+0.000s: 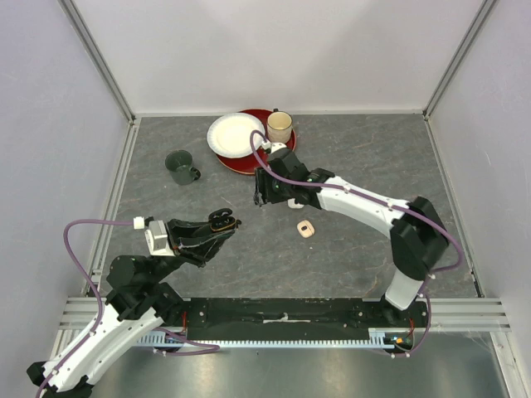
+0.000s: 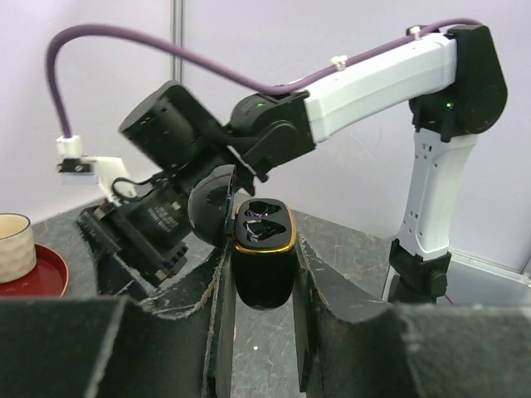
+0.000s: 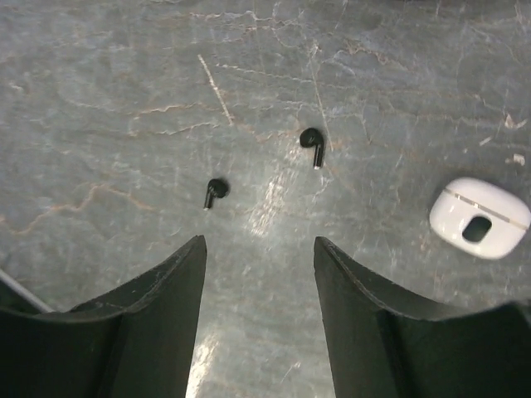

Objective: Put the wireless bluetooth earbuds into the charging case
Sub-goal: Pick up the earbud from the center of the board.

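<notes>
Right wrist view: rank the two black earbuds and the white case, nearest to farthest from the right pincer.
From the right pincer:
1. Picture-left black earbud, on the table just ahead of the fingertips.
2. Picture-right black earbud, farther ahead and slightly right of centre.
3. White case, far off at the picture's right edge.

The grey table point(image 1: 373, 166) bears a green mug point(image 1: 180, 167), red plate point(image 1: 249, 164), two black earbuds point(image 3: 216, 191) point(image 3: 312, 143) and white case point(image 3: 480, 217).
</notes>
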You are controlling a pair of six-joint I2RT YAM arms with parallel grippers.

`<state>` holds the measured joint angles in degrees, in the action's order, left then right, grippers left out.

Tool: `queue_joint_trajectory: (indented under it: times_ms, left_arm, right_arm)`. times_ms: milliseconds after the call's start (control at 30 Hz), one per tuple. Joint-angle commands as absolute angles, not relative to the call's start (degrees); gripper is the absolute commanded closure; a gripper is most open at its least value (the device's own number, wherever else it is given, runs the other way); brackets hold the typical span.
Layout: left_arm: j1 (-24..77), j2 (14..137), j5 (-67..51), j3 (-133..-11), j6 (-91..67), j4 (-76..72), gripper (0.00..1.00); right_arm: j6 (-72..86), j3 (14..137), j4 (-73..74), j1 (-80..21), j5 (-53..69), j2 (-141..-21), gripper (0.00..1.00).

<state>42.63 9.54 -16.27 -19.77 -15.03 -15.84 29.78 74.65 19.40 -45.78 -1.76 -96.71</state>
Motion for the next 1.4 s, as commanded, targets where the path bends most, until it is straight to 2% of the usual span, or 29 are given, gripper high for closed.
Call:
queue_joint_trajectory:
  times_ms: [0, 267, 567, 1000, 1367]
  left_arm:
    - [42.89, 7.83, -14.50, -22.50, -11.96, -12.84, 0.98]
    - [42.89, 6.59, -13.80, -23.99, -10.28, -9.67, 0.98]
    - [42.89, 6.33, -12.92, -25.14, -8.79, -8.44, 0.98]
    - [42.89, 6.42, -12.13, -24.96, -8.61, -7.65, 0.98]
    - [42.89, 7.38, -12.04, -25.14, -8.35, -7.73, 0.98]
  right_arm:
    - [24.79, 83.47, 21.71, -45.88, -3.34, -104.38, 0.40]
    - [22.85, 91.92, 24.96, -45.97, -5.45, -116.35, 0.46]
    - [20.74, 96.94, 27.25, -46.23, -7.56, -123.39, 0.51]
    - [18.02, 102.13, 29.26, -46.49, -9.67, -129.55, 0.52]
    - [18.19, 100.81, 30.23, -46.58, -10.46, -129.64, 0.59]
